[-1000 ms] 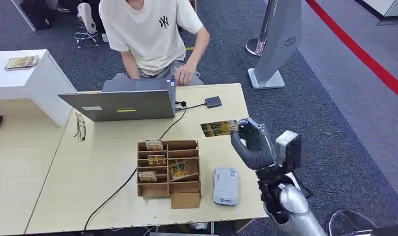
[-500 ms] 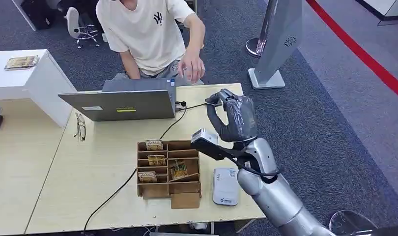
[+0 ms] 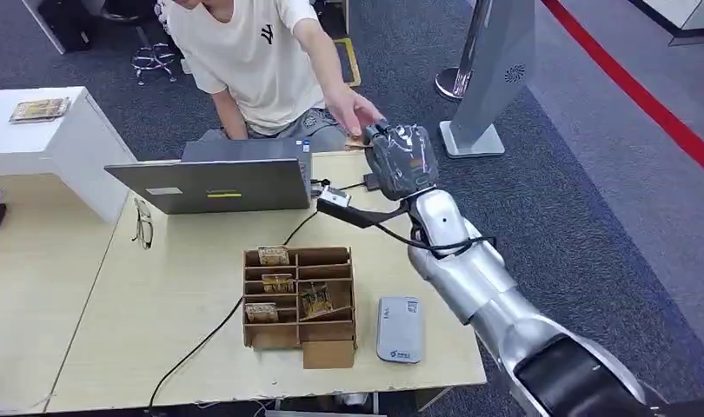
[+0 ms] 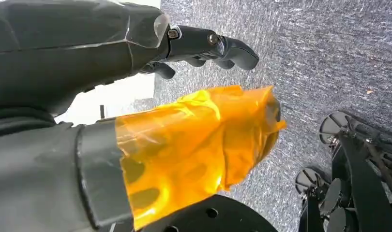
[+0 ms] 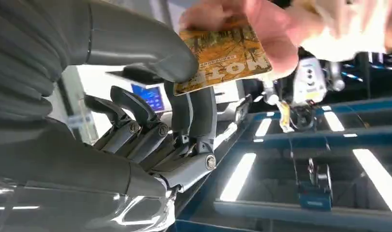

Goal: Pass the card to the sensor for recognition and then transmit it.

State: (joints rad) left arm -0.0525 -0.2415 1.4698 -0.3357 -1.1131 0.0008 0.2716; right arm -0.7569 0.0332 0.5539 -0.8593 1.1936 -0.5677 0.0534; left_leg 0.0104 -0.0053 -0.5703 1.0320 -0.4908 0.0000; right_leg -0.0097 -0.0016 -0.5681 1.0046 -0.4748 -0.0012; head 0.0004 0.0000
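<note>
Silver right arm outstretched, hand pinching card at person's hand.

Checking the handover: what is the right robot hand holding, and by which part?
The right robot hand pinches the card at one end between thumb and fingers; the person's hand grips its opposite end.
</note>
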